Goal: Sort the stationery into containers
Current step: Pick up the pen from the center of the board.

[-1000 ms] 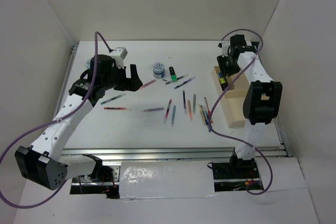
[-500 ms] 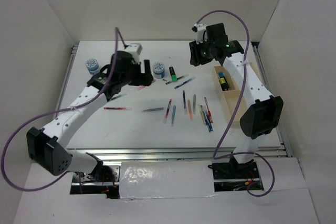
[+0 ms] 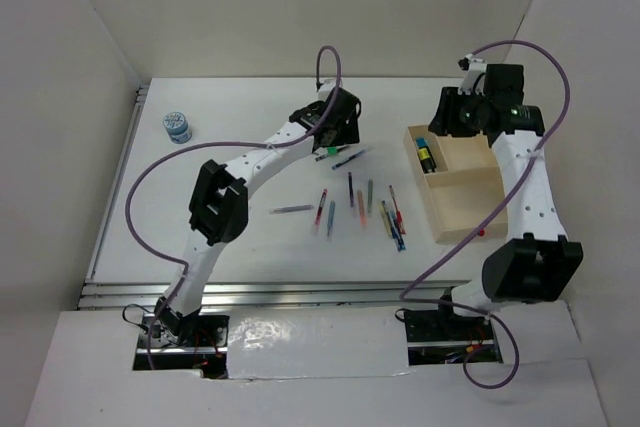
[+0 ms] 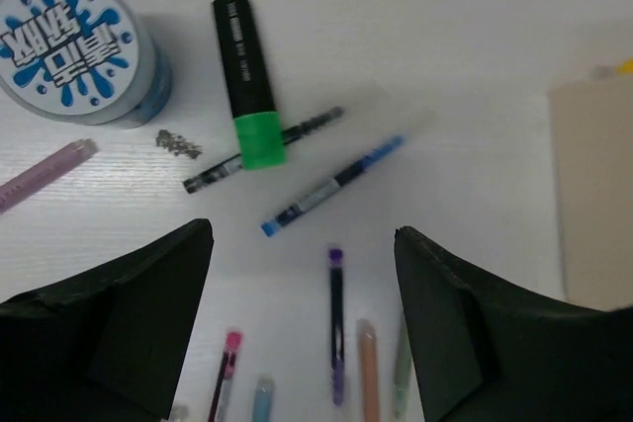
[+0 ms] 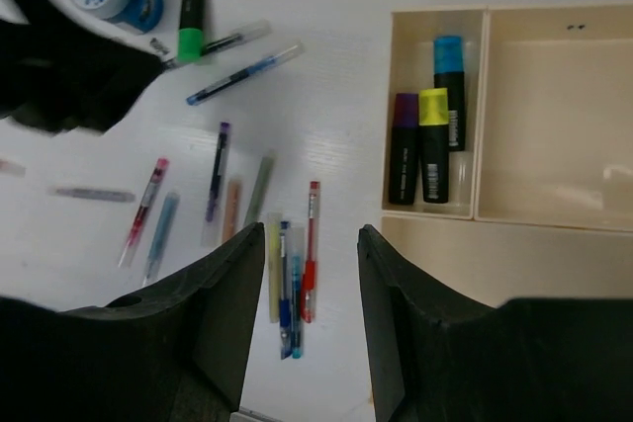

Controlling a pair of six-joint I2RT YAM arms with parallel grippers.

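Left claw (image 4: 302, 236): fingers are set apart, nothing between them; in the overhead view the tips are masked by the wrist.
Green highlighter (image 4: 247, 86): located ahead of the left claw, laid across a thin dark pen.
Pot (image 4: 74, 46): located ahead-left of the left claw; not made out in the overhead view.
Pink pen (image 4: 40, 175): cut off at the frame edge, left of the left claw.
Right claw (image 5: 312, 244): fingers are set apart, nothing is held.
Tray (image 5: 534, 216): located right of the right claw; the near compartment is partly hidden by a finger.
Stored highlighters (image 5: 425, 145): three, in the narrow compartment.
Loose pens (image 5: 218, 170): scattered on the counter (image 5: 326, 96), ahead-left of the right claw.
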